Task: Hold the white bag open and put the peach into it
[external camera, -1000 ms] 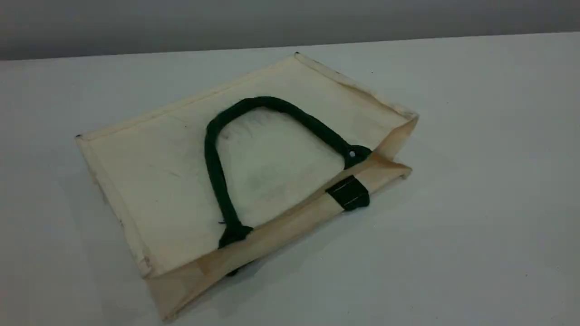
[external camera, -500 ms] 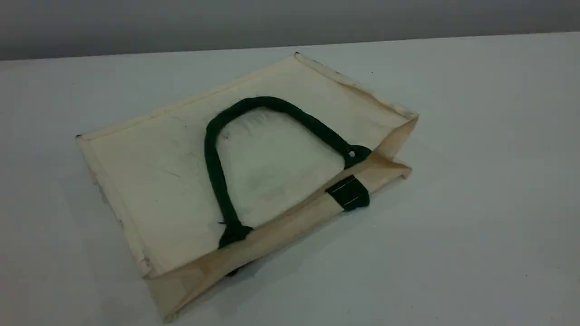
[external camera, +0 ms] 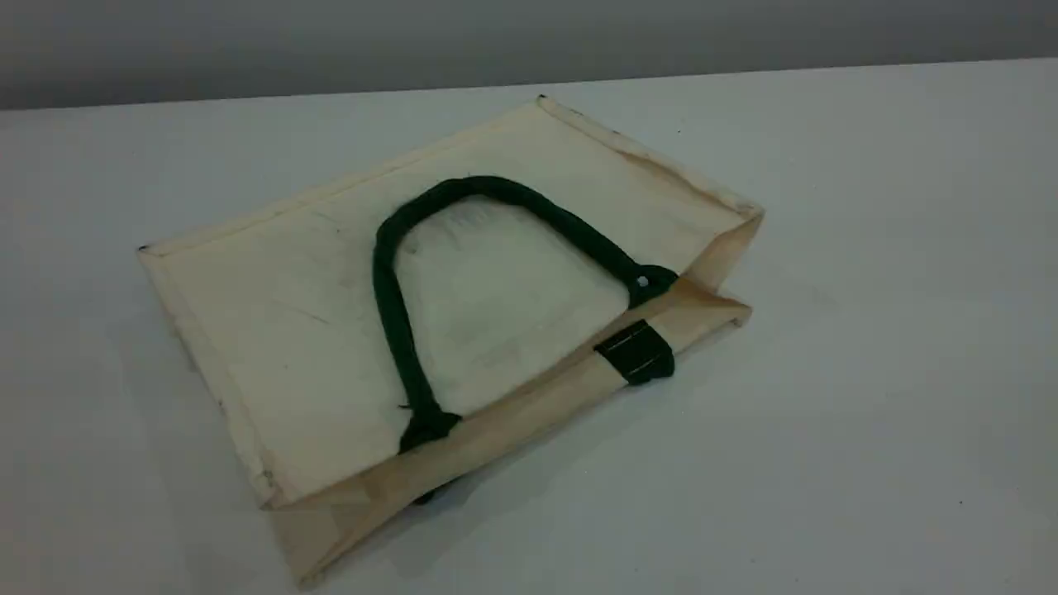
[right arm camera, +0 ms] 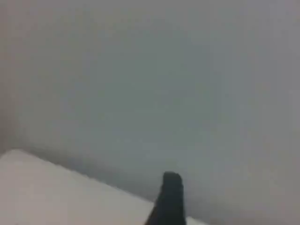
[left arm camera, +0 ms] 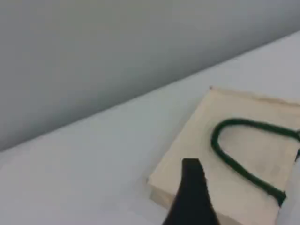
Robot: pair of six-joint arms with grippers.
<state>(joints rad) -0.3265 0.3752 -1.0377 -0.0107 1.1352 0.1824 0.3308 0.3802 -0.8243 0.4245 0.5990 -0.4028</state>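
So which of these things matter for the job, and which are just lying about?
For the job: white bag, its green rope handle, left pincer, right pincer. No peach in view.
Just there: table, grey wall.

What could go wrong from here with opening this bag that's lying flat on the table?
The white bag lies flat with its mouth nearly pressed shut, so a gripper may pinch both layers and lift the whole bag instead of opening it.
The green handle rests loose on the top panel; pulling it may just drag the bag across the table.
The peach appears in no view, so the right gripper has nothing to aim at yet.
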